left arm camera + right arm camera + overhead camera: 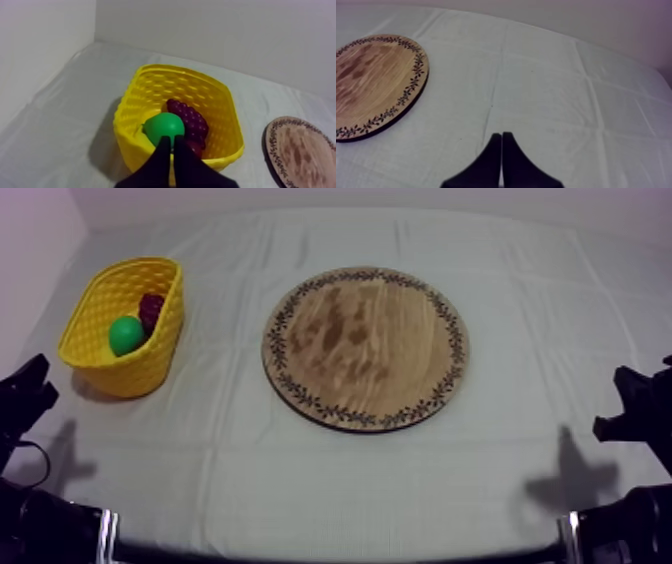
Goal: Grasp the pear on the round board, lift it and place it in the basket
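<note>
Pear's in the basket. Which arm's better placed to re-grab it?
Left. The left end effector, shut, is at the basket beside the pear; the right end effector is to the right of the board.

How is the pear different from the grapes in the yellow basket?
The pear is bright green; the grapes are dark purplish red. The pear is one smooth rounded piece; the grapes are a bumpy bunch of little balls. Both lie inside the yellow basket, side by side.
</note>
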Controlling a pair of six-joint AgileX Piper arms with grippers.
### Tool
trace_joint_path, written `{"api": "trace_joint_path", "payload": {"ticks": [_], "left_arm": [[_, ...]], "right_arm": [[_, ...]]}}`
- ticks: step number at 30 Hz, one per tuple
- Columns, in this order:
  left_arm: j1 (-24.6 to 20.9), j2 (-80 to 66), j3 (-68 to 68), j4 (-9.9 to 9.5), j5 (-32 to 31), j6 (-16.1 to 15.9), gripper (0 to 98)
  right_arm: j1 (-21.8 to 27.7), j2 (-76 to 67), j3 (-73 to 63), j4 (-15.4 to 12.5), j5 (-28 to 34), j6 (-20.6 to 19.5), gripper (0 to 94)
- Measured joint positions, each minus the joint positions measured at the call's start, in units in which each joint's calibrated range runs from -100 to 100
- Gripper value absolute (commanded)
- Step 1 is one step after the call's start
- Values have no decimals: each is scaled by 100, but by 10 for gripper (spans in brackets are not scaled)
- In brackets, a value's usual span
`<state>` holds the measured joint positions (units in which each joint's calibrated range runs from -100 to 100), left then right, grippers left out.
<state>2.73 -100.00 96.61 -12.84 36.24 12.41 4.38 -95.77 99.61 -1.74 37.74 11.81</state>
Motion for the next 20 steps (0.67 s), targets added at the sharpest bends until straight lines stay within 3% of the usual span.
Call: {"api": "trace_joint_path", "payload": {"ticks": [20], "left_arm": [[4, 0, -45, 13, 166, -162, 0]], "right_arm": [[0, 0, 0, 0, 0, 3, 5]]}}
